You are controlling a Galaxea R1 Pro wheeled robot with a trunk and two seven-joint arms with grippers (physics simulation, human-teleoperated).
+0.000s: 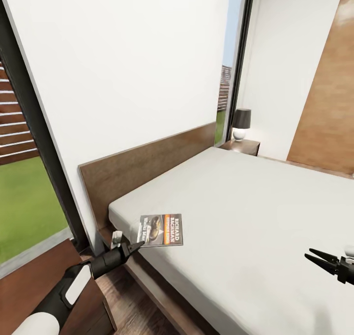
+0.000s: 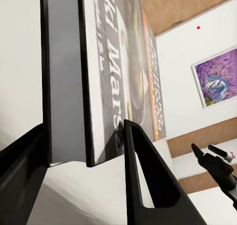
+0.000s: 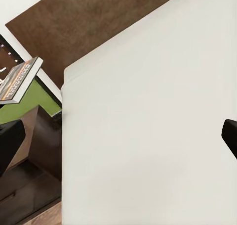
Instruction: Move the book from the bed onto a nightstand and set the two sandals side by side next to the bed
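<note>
The left pincer [image 1: 132, 248] is clamped on an edge of the thin dark paperback book [image 1: 161, 229], at the grey-mattressed bed's [image 1: 246, 217] near corner. Carry it level (the grip is marginal) to the dark-brown nightstand [image 1: 29, 276] alongside. The right pincer [image 1: 314, 257] hangs apart.

book [image 1: 161, 229] at bed [image 1: 255, 212] corner, lifted

I counted one book [image 1: 161, 229], one bed [image 1: 255, 217], two nightstands [image 1: 39, 286] [image 1: 242, 146], one lamp [image 1: 241, 124], one wall picture [image 2: 216, 76], and two grippers [image 1: 129, 249] [image 1: 322, 260] of mine.
</note>
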